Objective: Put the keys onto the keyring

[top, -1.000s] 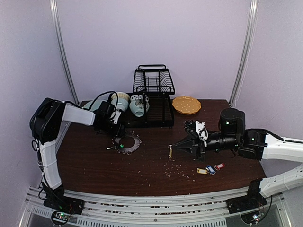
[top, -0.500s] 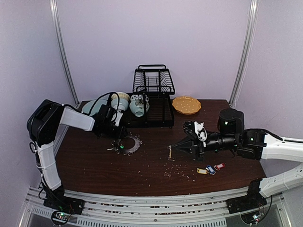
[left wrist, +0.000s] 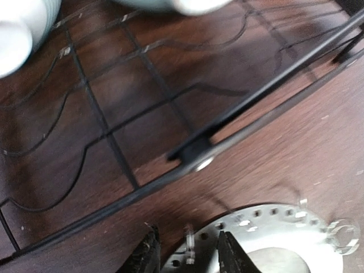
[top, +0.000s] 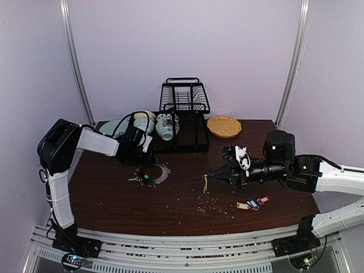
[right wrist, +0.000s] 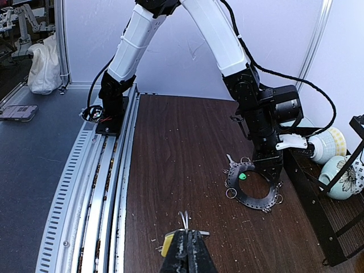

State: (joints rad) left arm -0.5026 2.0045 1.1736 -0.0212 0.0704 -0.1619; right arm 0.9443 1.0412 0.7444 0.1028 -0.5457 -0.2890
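The keyring [top: 154, 174] is a flat grey disc lying left of the table's middle, with a green tag [top: 145, 177] on it. My left gripper [top: 143, 165] is down at its far-left rim. In the left wrist view the jaws stand a little apart around an upright split ring [left wrist: 189, 248] on the keyring [left wrist: 273, 236], and neither finger touches it. My right gripper [right wrist: 186, 232] is shut on a key with a yellow tag [right wrist: 166, 245], high over the table right of the keyring [right wrist: 253, 202]. Yellow [top: 243, 206], blue [top: 252, 203] and red [top: 263, 199] keys lie on the table.
A black wire dish rack [top: 185, 114] with cups [top: 165, 126] stands right behind the keyring, its bottom rail [left wrist: 239, 114] close to my left fingers. An orange scalloped plate [top: 223, 126] sits at the back right. Crumbs [top: 211, 200] are scattered over the table's middle.
The left gripper's jaws have narrowed, and the left arm has shifted slightly toward the keyring's rim. The right arm and its key have not moved.
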